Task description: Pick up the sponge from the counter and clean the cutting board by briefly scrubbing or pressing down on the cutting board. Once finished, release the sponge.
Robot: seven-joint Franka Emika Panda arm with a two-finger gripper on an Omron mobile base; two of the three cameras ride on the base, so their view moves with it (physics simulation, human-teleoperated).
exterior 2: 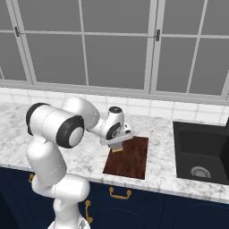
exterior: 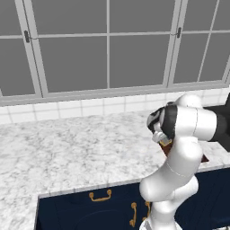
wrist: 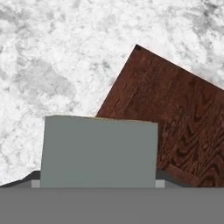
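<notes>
Over dark-grained wood [wrist: 140, 83], the gripper [wrist: 98, 183] grips a flat grey-green sponge [wrist: 99, 151].

One sponge [wrist: 100, 153], one cutting board [exterior 2: 129, 161], one marble counter [exterior: 90, 148] and one black sink [exterior 2: 201, 145] with one round drain [exterior 2: 201, 172] can be counted, while three brass cabinet handles, one horizontal [exterior: 100, 196] and two upright [exterior: 133, 214], are seen below the counter's front edge in the left base view.

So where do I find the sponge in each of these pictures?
Left base view: right of center, a yellowish edge below the gripper.
Right base view: center, the sponge under the gripper.
Hand view: bottom, left of center, grey-green top.
Shared landmark: the dark reddish-brown board.
</notes>
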